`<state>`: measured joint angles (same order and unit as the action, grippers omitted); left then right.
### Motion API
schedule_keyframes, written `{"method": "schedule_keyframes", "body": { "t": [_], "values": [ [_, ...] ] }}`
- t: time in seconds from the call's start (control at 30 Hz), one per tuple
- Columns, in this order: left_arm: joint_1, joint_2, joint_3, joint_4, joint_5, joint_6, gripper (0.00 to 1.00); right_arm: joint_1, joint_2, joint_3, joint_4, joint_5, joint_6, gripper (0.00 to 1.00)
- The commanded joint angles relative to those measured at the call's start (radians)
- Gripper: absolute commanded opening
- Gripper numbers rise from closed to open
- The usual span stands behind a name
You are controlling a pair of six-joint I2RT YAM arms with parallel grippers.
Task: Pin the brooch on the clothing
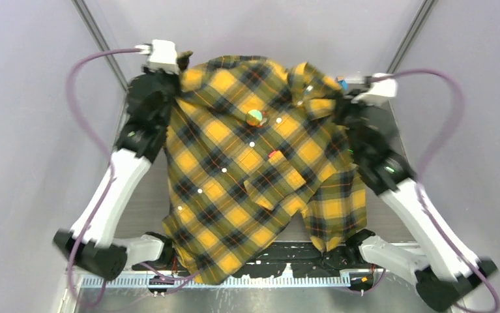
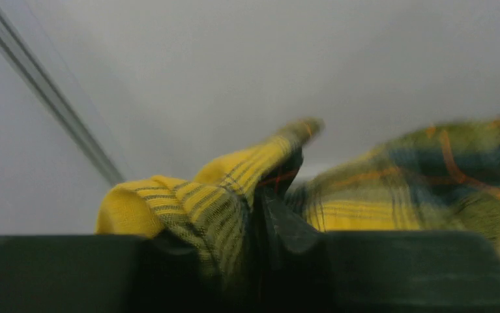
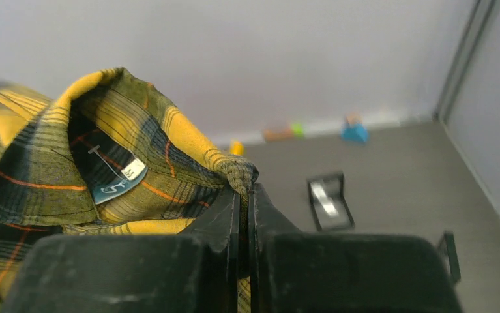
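Note:
The yellow-and-black plaid shirt hangs lifted between both arms, its front facing the top camera. The round shiny greenish and pink-orange brooch sits on the shirt's upper chest beside the button line. My left gripper is shut on the shirt's right side; its wrist view shows bunched fabric pinched between the jaws. My right gripper is shut on the shirt's left shoulder by the collar; the fabric edge sits between its closed jaws, with the collar label close by.
A small black square frame case lies on the grey table behind the shirt in the right wrist view. Small coloured blocks stand along the back wall. The shirt's hem hangs over the near table edge.

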<state>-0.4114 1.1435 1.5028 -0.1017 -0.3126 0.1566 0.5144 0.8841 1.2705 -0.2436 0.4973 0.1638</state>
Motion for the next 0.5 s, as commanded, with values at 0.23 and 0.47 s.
{"method": "schedule_keyframes", "body": {
  "t": [0.23,0.47],
  "values": [
    [0.103,0.171,-0.370,-0.079,0.060,-0.318,1.00,-0.157,0.463,-0.414,0.294,-0.108,0.238,0.88],
    [0.103,0.020,-0.539,-0.138,0.282,-0.557,1.00,-0.157,0.417,-0.408,0.140,-0.285,0.252,0.89]
  ]
}}
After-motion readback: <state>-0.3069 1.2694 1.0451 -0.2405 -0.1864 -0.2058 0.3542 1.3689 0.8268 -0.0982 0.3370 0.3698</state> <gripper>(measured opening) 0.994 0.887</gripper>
